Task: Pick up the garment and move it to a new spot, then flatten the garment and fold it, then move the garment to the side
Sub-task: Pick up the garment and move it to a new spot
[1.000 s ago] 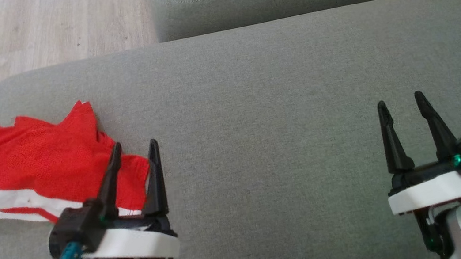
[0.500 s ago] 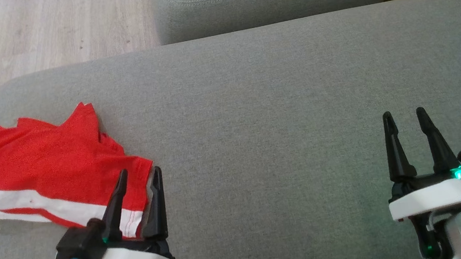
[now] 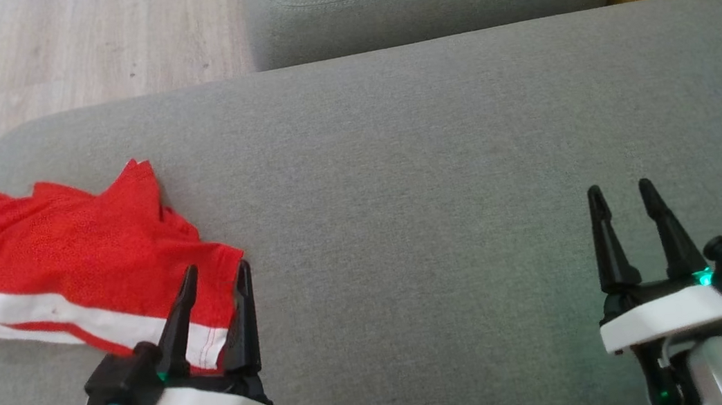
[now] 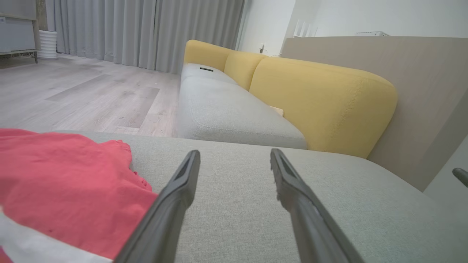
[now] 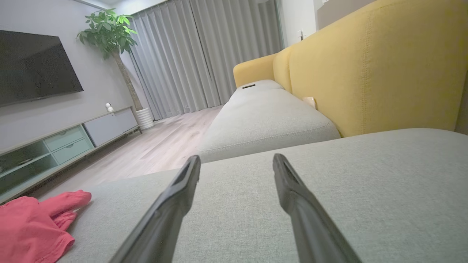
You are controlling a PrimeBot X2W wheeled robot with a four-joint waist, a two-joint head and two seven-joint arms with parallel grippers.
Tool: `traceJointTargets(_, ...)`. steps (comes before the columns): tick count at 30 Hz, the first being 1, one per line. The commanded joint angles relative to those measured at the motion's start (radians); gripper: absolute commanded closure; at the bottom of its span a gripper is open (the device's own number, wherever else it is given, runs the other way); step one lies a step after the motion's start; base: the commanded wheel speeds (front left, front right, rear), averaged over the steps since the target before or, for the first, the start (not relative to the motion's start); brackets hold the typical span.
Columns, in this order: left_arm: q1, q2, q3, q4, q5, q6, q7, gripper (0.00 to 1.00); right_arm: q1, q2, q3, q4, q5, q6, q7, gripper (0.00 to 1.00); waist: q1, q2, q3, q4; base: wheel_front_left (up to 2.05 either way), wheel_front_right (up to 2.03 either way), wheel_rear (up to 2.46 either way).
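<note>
Since the red garment (image 3: pixel 62 263) lies bunched at the left end of the cushion (image 3: pixel 401 190), the left gripper (image 3: pixel 217 270), wide open and empty at that end, should probably pinch its nearest corner deeply, while the right gripper (image 3: pixel 618 188) waits open and empty.

garment (image 3: pixel 62 263): near corner hidden behind left gripper (image 3: pixel 217 268) | small dark object (image 4: pixel 206 69): unidentifiable
</note>
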State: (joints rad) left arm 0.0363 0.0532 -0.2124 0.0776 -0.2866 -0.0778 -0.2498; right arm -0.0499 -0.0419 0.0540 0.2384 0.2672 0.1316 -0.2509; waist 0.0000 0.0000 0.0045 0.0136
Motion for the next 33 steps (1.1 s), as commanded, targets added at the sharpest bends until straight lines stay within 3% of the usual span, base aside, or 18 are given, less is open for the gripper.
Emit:
traceJointTargets(1,-0.048,-0.003,0.037,-0.026,-0.008,0.010,-0.012,0.00,-0.033,-0.008,0.033,-0.027,0.001,-0.001,-0.011,0.00,0.0000,0.0000,-0.001,0.011,0.00,0.00,0.00)
traceJointTargets(22,-0.026,-0.003,0.158,-0.018,0.031,0.032,-0.012,0.00,-0.032,-0.008,0.190,0.031,0.031,-0.001,-0.011,0.00,0.0000,0.0000,-0.037,0.253,0.00,0.00,0.00)
traceJointTargets(33,-0.022,-0.003,0.198,-0.022,0.036,0.026,-0.012,0.00,-0.032,-0.008,0.211,0.047,0.048,-0.001,-0.011,0.00,0.0000,0.0000,-0.036,0.318,0.00,0.00,0.00)
